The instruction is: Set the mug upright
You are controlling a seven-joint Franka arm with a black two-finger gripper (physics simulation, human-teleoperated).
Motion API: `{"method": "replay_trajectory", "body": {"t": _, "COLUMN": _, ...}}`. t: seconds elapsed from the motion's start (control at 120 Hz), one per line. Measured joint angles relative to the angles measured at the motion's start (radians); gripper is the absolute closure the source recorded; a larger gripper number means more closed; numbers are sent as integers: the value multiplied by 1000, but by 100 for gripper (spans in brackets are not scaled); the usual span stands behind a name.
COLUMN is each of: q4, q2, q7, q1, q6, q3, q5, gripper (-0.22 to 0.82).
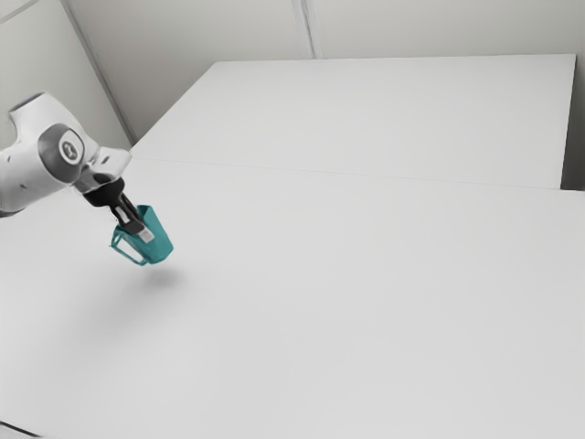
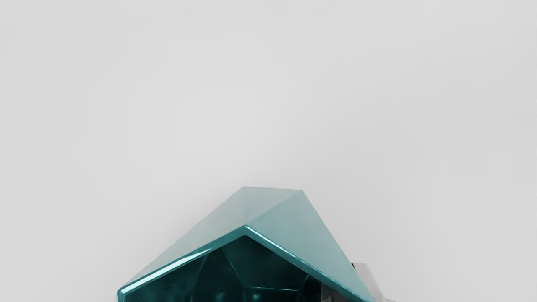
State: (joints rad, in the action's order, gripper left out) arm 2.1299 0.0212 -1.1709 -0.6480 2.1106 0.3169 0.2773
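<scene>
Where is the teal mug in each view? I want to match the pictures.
Exterior view: the teal mug is toward the exterior view's left, at the gripper.
Wrist view: the teal mug is close to the camera, its dark inside visible.
Shared landmark: the white tabletop, behind the mug.

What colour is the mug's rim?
Teal, with bright white highlights along it; the rim shows best in the wrist view.

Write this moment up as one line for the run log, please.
pincer shut on mug | mug tilted, mouth upward | raised above table | set-down not yet done
</scene>
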Motion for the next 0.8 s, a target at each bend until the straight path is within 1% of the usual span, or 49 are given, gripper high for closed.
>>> {"method": "replay_trajectory", "body": {"t": 0.1, "q4": 43, "q2": 31, "q7": 99, "q1": 20, "q6": 49, "q3": 81, "q5": -38, "gripper": 77}}
{"method": "replay_trajectory", "body": {"t": 0.208, "q4": 64, "q2": 36, "q7": 203, "q1": -7, "q6": 84, "q3": 141, "q5": -68, "gripper": 77}}
{"method": "replay_trajectory", "body": {"t": 0.358, "q4": 88, "q2": 45, "q7": 340, "q1": -57, "q6": 113, "q3": 198, "q5": -96, "gripper": 77}}
{"method": "replay_trajectory", "body": {"t": 0.608, "q4": 115, "q2": 36, "q7": 531, "q1": -38, "q6": 162, "q3": 290, "q5": -107, "gripper": 77}}
{"method": "replay_trajectory", "body": {"t": 0.8, "q4": 127, "q2": 16, "q7": 636, "q1": -34, "q6": 219, "q3": 328, "q5": -127, "gripper": 77}}
